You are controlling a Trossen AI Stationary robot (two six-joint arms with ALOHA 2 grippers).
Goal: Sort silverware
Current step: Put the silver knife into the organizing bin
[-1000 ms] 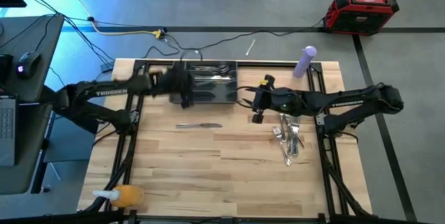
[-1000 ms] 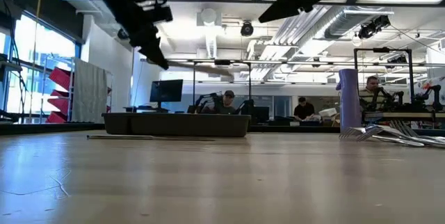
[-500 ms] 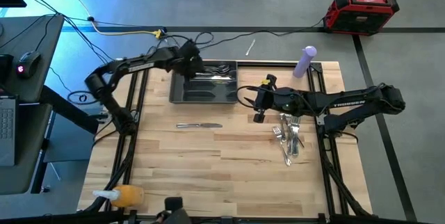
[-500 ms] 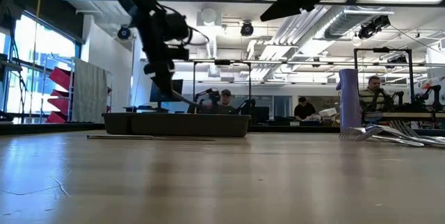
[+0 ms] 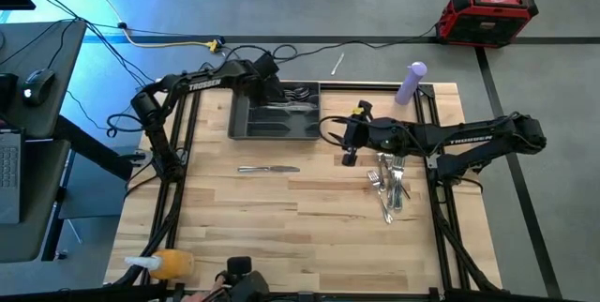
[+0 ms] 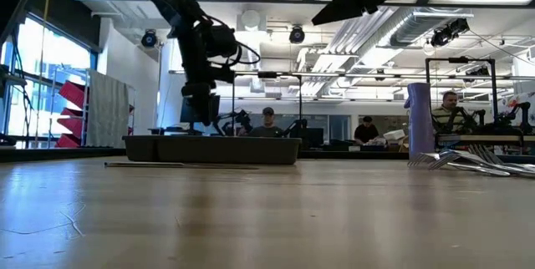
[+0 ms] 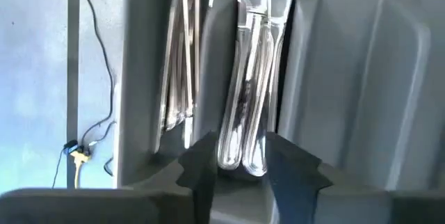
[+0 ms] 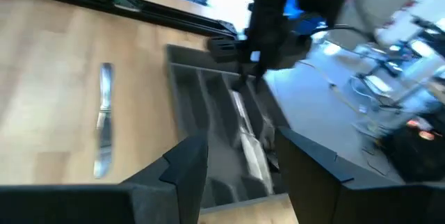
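The left gripper (image 5: 267, 69) hangs over the far end of the dark grey tray (image 5: 239, 129), and in its wrist view the jaws stand parted with nothing between them; directly ahead of them two knives (image 7: 250, 99) lie side by side in one long compartment, with other pieces in the compartment beside it. This looks like the release step of a drop-off, so the sound way to finish is to lift straight up, jaws left parted, so that neither finger catches a handle end and drags a piece out over the divider. The right gripper (image 5: 348, 138) hovers above the table just beside the tray's near corner, jaws open and empty. The unsorted pile of forks and spoons (image 5: 389, 185) lies on the table behind those jaws, toward the right arm's base, and a single knife (image 5: 269, 168) lies alone on the wood beside the tray's long wall, well apart from the left jaws. For the next pick, taking that lone knife should be easier than pulling a piece from the tangled pile.
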